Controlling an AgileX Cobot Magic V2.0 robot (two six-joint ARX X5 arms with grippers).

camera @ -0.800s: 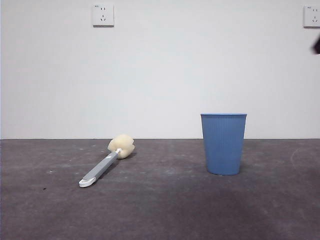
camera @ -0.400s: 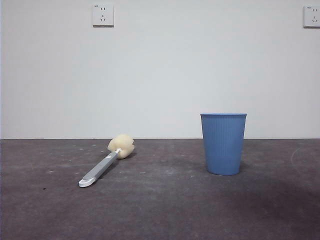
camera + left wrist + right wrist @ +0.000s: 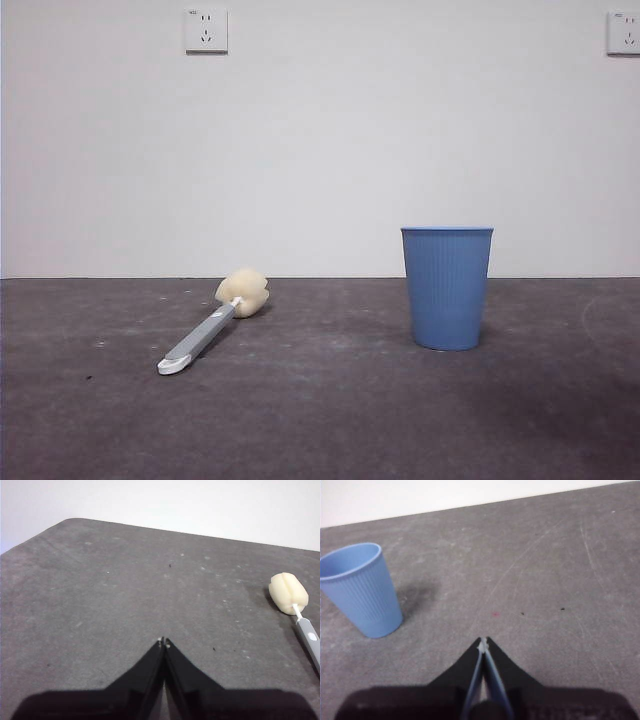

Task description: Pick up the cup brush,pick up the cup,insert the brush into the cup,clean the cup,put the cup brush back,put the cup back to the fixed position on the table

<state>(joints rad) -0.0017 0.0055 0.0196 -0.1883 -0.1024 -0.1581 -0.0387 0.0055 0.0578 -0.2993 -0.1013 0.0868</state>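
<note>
The cup brush [image 3: 212, 325] lies flat on the dark grey table [image 3: 330, 410] at the left, its pale-yellow sponge head away from the camera and its white tip nearer. It also shows in the left wrist view [image 3: 295, 610], off to one side of my left gripper [image 3: 164, 641], which is shut and empty. The blue ribbed cup [image 3: 447, 288] stands upright at the right. It also shows in the right wrist view [image 3: 360, 590], well apart from my right gripper [image 3: 483, 642], which is shut and empty. Neither arm shows in the front view.
A white wall stands behind the table with a socket [image 3: 206, 30] at upper left and another socket [image 3: 624, 32] at upper right. The table's far edge [image 3: 150, 527] and rounded corner show in the left wrist view.
A black arm tip at the upper right edge of the front view one second ago has left the view. The cup brush and the cup have not moved.
</note>
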